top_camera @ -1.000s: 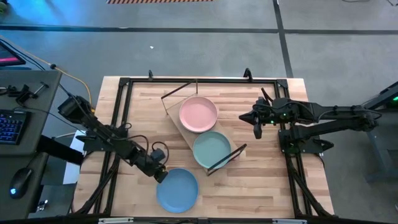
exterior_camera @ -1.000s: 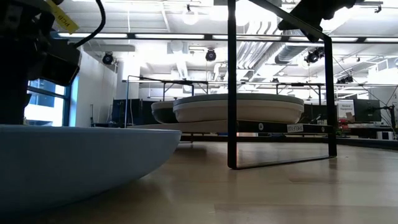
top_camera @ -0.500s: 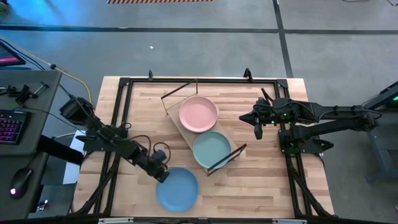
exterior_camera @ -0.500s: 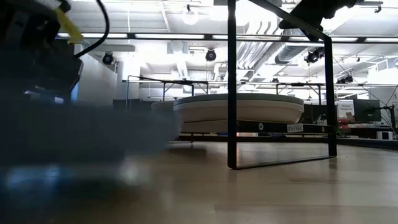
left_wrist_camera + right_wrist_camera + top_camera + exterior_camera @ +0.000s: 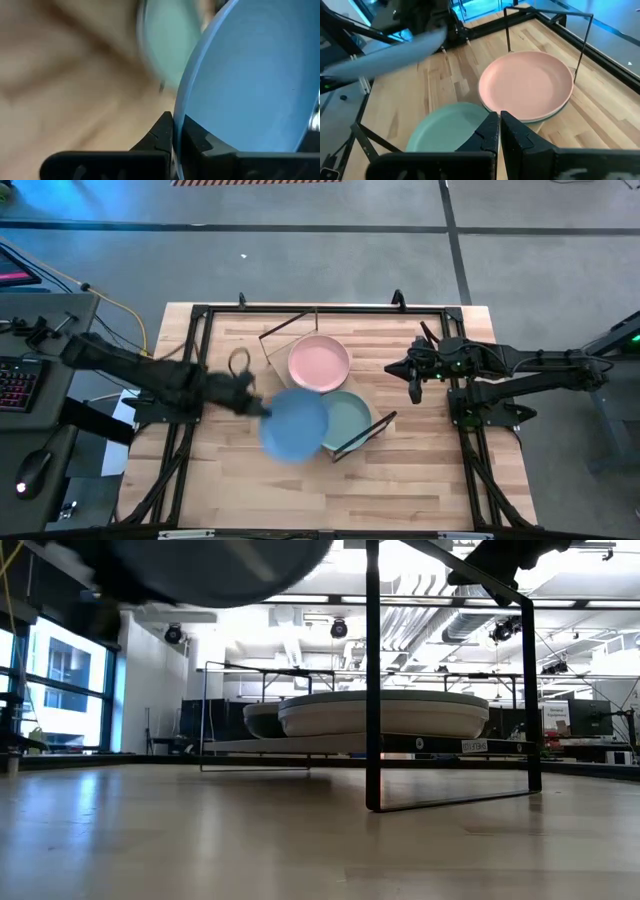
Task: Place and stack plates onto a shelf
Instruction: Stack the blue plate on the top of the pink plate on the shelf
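A light blue plate (image 5: 295,425) hangs in the air above the table with my left gripper (image 5: 252,404) shut on it. Its right part is over a green plate (image 5: 348,420). The green plate lies on the near end of the shelf (image 5: 284,380), a light wood board with dark rods. A pink plate (image 5: 320,363) lies on the shelf's far end, on top of a pale plate (image 5: 547,118). My right gripper (image 5: 413,386) hovers shut to the right of the shelf and holds nothing. My left gripper pinches the blue plate's rim (image 5: 178,125) at the plate's left side, one finger on each face. The fingers (image 5: 160,135) come at it slanting down from the table's left. The plate is lifted clear of the table and reaches away from the gripper toward the shelf.
A dark metal frame (image 5: 200,315) runs around the butcher-block tabletop. The shelf's rod loop (image 5: 372,680) stands upright at its near end, close to the carried plate. Bare wood lies near the front edge (image 5: 300,500).
My left gripper has risen and swung from the table's near edge toward the shelf, carrying the blue plate. The plate lay flat on the table near the front edge and is now lifted clear, partly over the green plate.
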Robot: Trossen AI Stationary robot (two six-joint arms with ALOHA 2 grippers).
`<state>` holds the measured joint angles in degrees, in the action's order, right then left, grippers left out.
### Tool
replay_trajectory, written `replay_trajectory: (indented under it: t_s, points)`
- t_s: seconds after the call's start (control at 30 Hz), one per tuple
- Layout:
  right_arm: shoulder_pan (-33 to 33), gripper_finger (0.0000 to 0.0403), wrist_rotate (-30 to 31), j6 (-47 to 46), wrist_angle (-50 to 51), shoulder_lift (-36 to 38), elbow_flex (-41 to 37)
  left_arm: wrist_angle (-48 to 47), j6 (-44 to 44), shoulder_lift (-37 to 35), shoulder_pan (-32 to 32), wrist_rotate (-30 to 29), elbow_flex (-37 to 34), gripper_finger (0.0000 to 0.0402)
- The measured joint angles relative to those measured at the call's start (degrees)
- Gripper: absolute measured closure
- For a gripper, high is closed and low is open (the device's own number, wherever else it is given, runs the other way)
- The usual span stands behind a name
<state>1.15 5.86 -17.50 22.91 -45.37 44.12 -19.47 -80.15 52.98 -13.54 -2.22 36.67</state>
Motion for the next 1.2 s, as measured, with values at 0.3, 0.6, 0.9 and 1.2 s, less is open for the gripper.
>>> replay_trajectory:
  t_s: [0.3, 0.6, 0.9, 1.2]
  points:
    - [0.0, 0.0402, 1.6, -0.4, 0.1, -0.5, 0.0, 9.9, 10.2, 6.7, 17.2, -11.3, 1.3, 0.0401]
    - [0.0, 0.0402, 1.6, -0.4, 0.5, -1.4, 0.0, 18.8, 5.8, 17.5, 16.8, -18.2, 1.3, 0.0401]
    - [0.0, 0.0402, 1.6, -0.4, 0.3, -1.5, 0.0, 19.5, 0.5, 21.6, 15.7, -26.3, 1.3, 0.0401]
    - [0.0, 0.0402, 1.6, -0.4, 0.4, -1.5, 0.0, 19.0, -0.2, 25.3, 15.8, -25.7, 1.3, 0.0398]
